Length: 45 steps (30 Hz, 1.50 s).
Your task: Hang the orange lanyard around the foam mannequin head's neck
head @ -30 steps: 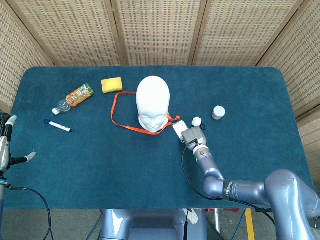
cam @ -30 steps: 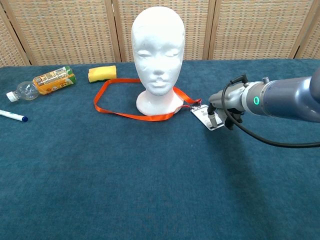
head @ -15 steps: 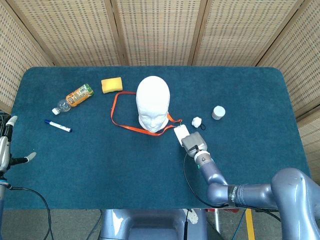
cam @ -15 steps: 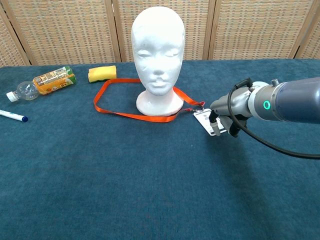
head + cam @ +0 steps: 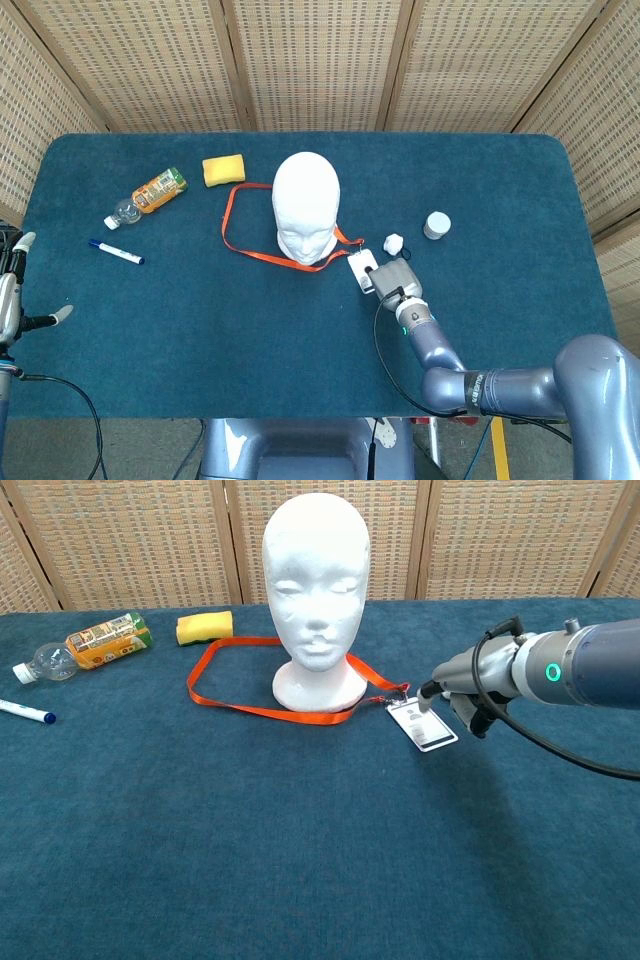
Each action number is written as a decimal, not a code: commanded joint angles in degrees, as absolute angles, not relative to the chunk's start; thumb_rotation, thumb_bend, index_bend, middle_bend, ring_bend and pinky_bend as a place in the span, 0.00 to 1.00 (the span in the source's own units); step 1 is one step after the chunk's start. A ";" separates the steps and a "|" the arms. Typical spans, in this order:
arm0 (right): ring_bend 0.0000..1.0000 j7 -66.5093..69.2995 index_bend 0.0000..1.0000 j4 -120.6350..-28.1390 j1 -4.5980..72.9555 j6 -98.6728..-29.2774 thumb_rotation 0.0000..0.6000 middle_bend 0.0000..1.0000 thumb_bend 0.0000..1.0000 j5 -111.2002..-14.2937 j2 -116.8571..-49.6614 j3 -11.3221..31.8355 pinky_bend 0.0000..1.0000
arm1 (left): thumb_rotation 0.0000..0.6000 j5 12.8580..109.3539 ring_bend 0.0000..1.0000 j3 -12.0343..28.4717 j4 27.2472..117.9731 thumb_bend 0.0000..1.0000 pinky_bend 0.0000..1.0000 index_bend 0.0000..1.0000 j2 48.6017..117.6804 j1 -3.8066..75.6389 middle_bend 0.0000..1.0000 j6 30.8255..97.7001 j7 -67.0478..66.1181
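The white foam mannequin head (image 5: 305, 205) (image 5: 315, 590) stands upright mid-table. The orange lanyard (image 5: 240, 235) (image 5: 215, 695) lies flat on the cloth as a loop around the base of the neck, sagging out to the head's left in the picture. Its white badge (image 5: 362, 270) (image 5: 422, 725) lies flat in front of the base on the right, fully in sight. My right hand (image 5: 395, 278) (image 5: 458, 688) hovers just right of the badge, one fingertip (image 5: 427, 692) near the clip, holding nothing. My left hand (image 5: 12, 290) hangs at the table's left edge, fingers spread, empty.
A bottle with an orange label (image 5: 150, 193) (image 5: 95, 640), a yellow sponge (image 5: 222, 170) (image 5: 204, 627) and a blue-capped marker (image 5: 115, 252) (image 5: 25, 713) lie at the left. A small white jar (image 5: 437, 225) and a white lump (image 5: 394, 242) sit right of the head.
My right hand has drawn off the badge toward the right, leaving it uncovered and flat on the cloth. The left hand, head and lanyard loop have stayed put.
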State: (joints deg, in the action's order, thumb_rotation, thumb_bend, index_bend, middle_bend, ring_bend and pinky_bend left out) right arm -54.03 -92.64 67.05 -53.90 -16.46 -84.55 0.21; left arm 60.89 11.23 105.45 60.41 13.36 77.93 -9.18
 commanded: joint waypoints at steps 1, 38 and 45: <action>0.80 -52.71 0.00 -92.69 66.46 -53.51 1.00 0.68 1.00 -17.32 -83.83 0.30 1.00 | 1.00 60.86 0.00 11.23 105.41 0.10 0.00 0.00 60.43 13.38 0.00 77.88 -9.21; 0.84 -51.02 0.13 -81.59 70.77 -45.60 1.00 0.71 1.00 -7.10 -89.30 0.74 1.00 | 1.00 60.00 0.00 11.66 104.79 0.10 0.00 0.00 60.28 13.49 0.00 77.15 -8.61; 0.84 -51.04 0.16 -80.88 71.05 -45.41 1.00 0.71 1.00 -6.30 -89.73 0.11 1.00 | 1.00 59.99 0.00 11.64 104.72 0.10 0.00 0.00 60.33 13.56 0.00 77.06 -8.73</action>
State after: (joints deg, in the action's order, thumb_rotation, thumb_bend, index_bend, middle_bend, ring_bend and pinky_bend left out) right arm -51.00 -80.89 71.02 -45.45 -6.37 -89.72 0.18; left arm 59.99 11.64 104.72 60.33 13.55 77.06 -8.73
